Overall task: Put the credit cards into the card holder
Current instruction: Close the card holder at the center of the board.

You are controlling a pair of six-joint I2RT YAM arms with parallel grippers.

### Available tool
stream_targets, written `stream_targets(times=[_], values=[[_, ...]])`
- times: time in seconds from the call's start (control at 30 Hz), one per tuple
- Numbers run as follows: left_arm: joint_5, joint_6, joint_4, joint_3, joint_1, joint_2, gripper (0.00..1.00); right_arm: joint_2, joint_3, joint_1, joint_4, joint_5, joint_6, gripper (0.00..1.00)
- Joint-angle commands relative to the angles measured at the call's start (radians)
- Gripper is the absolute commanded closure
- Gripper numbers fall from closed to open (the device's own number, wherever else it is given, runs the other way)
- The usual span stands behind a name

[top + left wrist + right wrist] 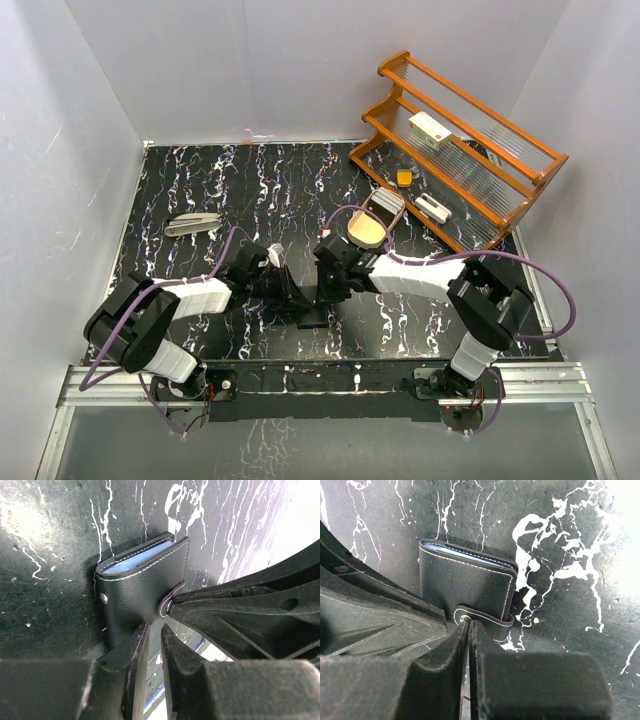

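Note:
The card holder [140, 587] is a black wallet, folded shut and standing on the table. It also shows in the right wrist view [465, 582]. Pale blue-grey edges of the credit cards [132, 560] show between its covers. My left gripper [154, 627] is nearly closed on the holder's lower edge. My right gripper [469, 622] is shut, and its tips touch the snap strap [485, 617]. In the top view the left gripper [298, 293] and the right gripper [326, 283] meet at mid-table and mostly hide the holder.
A wooden rack [470, 170] stands at the back right with a white red-marked box [430, 130] on it. A cream oval-ended tray [372, 225] lies near the rack. A pale flat object [193, 223] lies at the left.

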Motion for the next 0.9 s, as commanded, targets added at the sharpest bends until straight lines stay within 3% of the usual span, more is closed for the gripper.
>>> stream_targets(times=[0.0, 0.4, 0.87], values=[[-0.114, 0.018, -0.114, 0.004, -0.011, -0.016, 0.84, 0.167, -0.033, 0.058, -0.190, 0.159, -0.021, 0.96], [-0.128, 0.026, -0.136, 0.006, -0.011, -0.036, 0.84, 0.002, 0.123, 0.059, -0.185, 0.132, -0.063, 0.90], [-0.118, 0.027, -0.129, 0.001, -0.011, -0.034, 0.84, -0.075, 0.117, 0.057, -0.149, 0.165, -0.042, 0.90]])
